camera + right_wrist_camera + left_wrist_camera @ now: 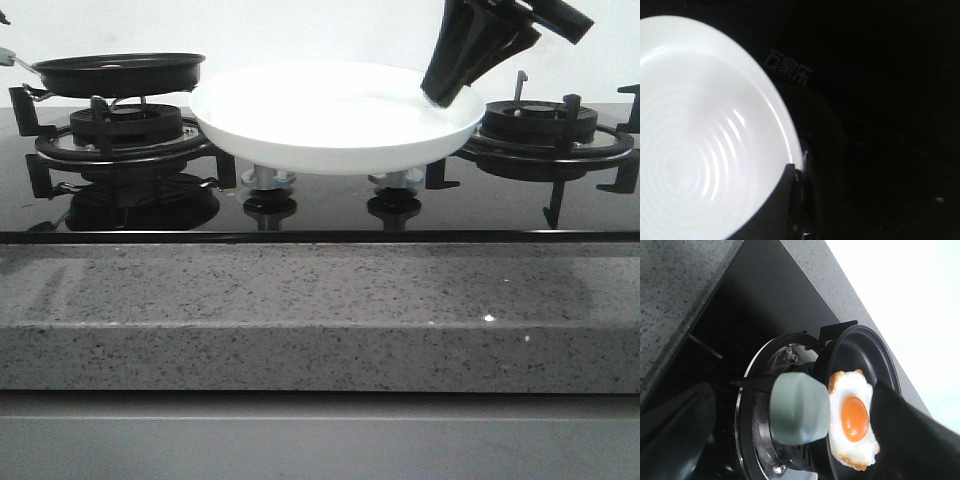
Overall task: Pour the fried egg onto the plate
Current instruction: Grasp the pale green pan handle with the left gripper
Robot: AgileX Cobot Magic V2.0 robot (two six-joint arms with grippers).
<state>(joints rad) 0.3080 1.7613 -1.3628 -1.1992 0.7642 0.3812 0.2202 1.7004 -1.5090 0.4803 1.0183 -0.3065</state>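
— Room between the frying pan (118, 73) and the plate (335, 118)?
— Hardly; their rims nearly touch in the front view. Burner grates (545, 135) flank the plate — the way above it is open.

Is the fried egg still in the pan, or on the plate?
In the pan: the fried egg lies inside it; the plate is empty.

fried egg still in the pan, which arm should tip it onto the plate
Left. Its jaws are closing on the pan handle, with the fried egg inside the pan. The right gripper grips the plate rim.
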